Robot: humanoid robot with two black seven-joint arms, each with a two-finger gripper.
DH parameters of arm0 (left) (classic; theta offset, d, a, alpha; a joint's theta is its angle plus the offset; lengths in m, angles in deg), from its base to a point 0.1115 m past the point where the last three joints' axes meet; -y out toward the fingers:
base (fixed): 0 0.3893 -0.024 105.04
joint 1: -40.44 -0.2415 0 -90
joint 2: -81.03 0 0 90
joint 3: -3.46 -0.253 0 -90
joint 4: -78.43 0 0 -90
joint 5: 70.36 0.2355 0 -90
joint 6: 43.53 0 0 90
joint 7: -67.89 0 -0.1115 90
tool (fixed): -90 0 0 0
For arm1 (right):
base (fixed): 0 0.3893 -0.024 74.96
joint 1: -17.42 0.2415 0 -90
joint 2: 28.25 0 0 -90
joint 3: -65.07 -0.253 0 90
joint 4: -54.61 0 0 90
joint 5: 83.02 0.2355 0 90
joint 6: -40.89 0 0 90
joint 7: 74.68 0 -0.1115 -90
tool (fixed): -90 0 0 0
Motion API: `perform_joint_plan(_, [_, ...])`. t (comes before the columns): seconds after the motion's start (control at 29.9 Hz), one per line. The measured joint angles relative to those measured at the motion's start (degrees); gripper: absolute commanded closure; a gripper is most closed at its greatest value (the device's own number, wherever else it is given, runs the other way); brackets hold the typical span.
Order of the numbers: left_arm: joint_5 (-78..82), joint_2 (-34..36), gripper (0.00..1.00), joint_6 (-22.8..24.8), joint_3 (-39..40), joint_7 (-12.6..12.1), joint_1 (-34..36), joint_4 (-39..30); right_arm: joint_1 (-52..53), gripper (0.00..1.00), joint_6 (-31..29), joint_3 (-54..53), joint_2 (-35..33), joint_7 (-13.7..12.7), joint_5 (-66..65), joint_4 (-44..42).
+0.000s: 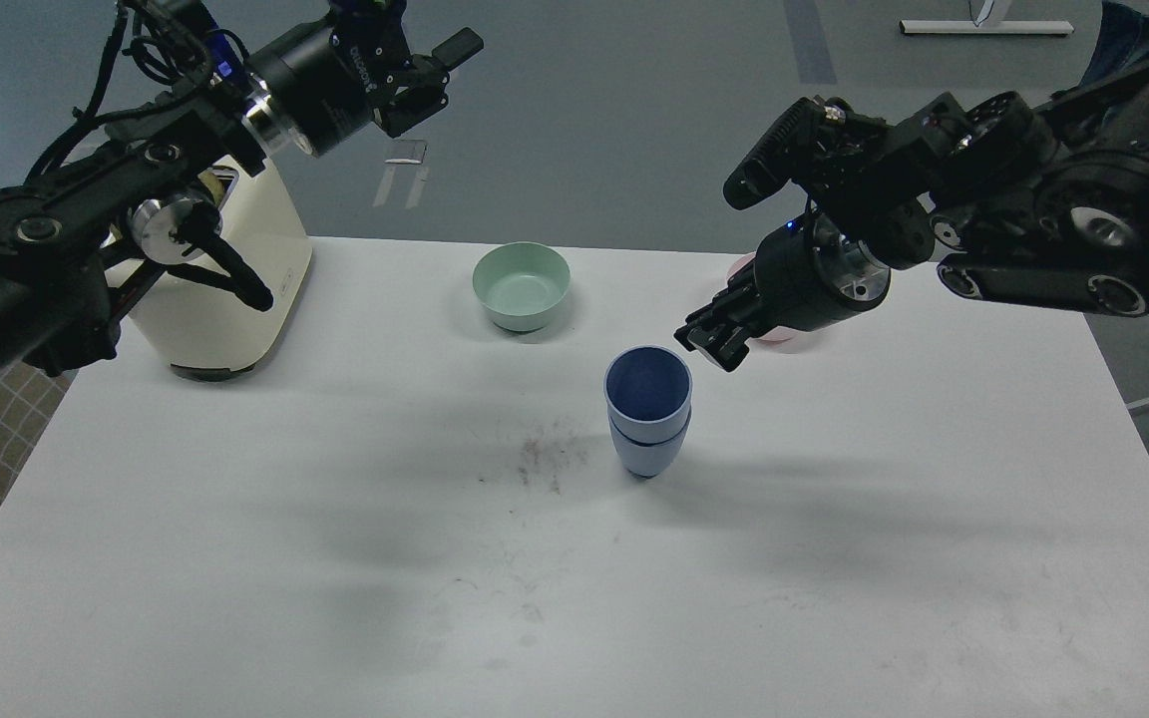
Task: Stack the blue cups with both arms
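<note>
Two blue cups (646, 411) stand upright near the middle of the white table (335, 558), one nested inside the other. The upper cup's dark inside faces up. My right gripper (710, 339) hangs just right of and above the stack's rim, apart from it, open and empty. My left gripper (433, 72) is raised high at the back left, above the cream appliance, far from the cups, open and empty.
A mint-green bowl (522, 286) sits at the back centre. A pink bowl (772, 334) lies mostly hidden behind my right gripper. A cream appliance (225, 289) stands at the back left. A dark smudge (545, 461) marks the table left of the cups.
</note>
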Motion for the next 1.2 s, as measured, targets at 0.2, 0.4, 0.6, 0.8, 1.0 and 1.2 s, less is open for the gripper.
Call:
perform_joint_plan(0.2, [0.0,0.0,0.02,-0.44,0.07,0.0,-0.26,0.08,1.87,0.06,0.09,-0.29,-1.17,-0.01,2.84,-3.22])
perform_joint_plan(0.4, [-0.1,-0.1,0.02,-0.83,0.09,0.0,-0.49,0.77,1.14,0.04,0.12,-1.64,-4.58,-0.01,11.11,-12.55])
perform_joint_plan(0.6, [-0.52,-0.49,0.02,-3.53,0.08,0.0,-0.69,2.42,-6.32,0.04,0.3,-10.06,-10.23,-0.01,19.69,-22.24])
perform_joint_plan(0.8, [-0.7,-2.33,0.02,-3.25,0.02,-0.15,-1.38,6.42,-21.61,0.04,0.3,-31.39,-16.41,-0.01,22.05,-31.05])
perform_joint_plan(1.0, [-0.84,-5.77,0.02,-2.97,1.04,-0.32,-3.18,9.74,-37.29,0.04,0.04,-56.39,-17.39,-0.01,22.18,-35.39])
perform_joint_plan(1.2, [-0.88,-8.78,0.02,0.35,5.95,-0.18,-7.53,11.77,-51.37,0.03,-0.61,-77.86,-15.5,-0.01,22.19,-35.52])
